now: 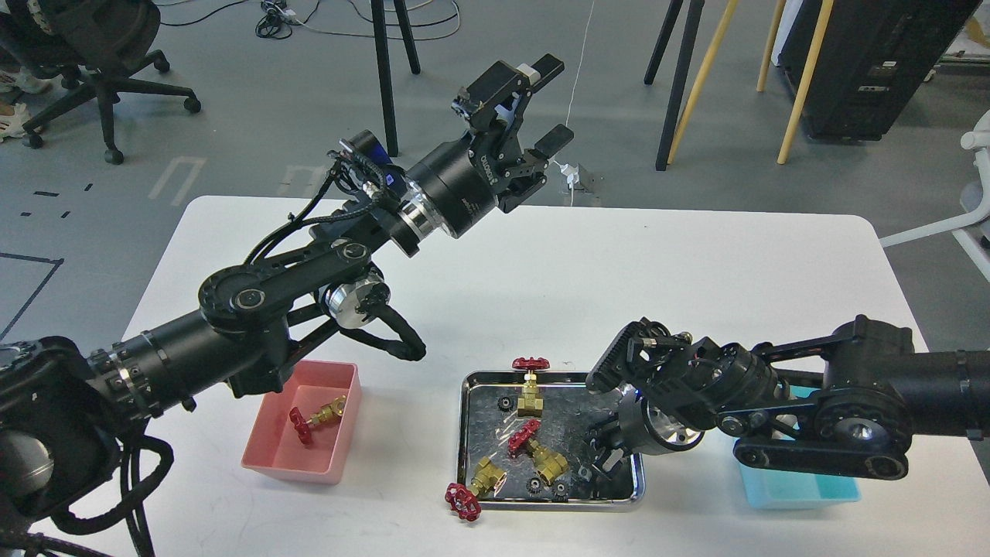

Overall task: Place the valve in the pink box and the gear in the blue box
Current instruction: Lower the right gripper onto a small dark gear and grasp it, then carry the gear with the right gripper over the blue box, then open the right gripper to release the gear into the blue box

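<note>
A valve (pixel 317 418) lies in the pink box (pixel 267 452) at the front left. Three more valves sit at the steel tray (pixel 462 433): one (pixel 530 387) at the back rim, one (pixel 537 450) in the middle, one (pixel 473 487) over the front-left corner. Small black gears (pixel 534 485) lie in the tray, another (pixel 504 402) near the back. The blue box (pixel 797 489) stands right of the tray, partly under my right arm. My right gripper (pixel 602 452) hangs dark over the tray's right side; its fingers cannot be told apart. My left gripper (pixel 554 102) is open and empty, raised beyond the table's far edge.
My left arm crosses above the table's left half and over the pink box's back edge. Beyond the white table (pixel 696 278) stand tripod legs (pixel 681 77), wooden poles and an office chair (pixel 93 70) on the floor.
</note>
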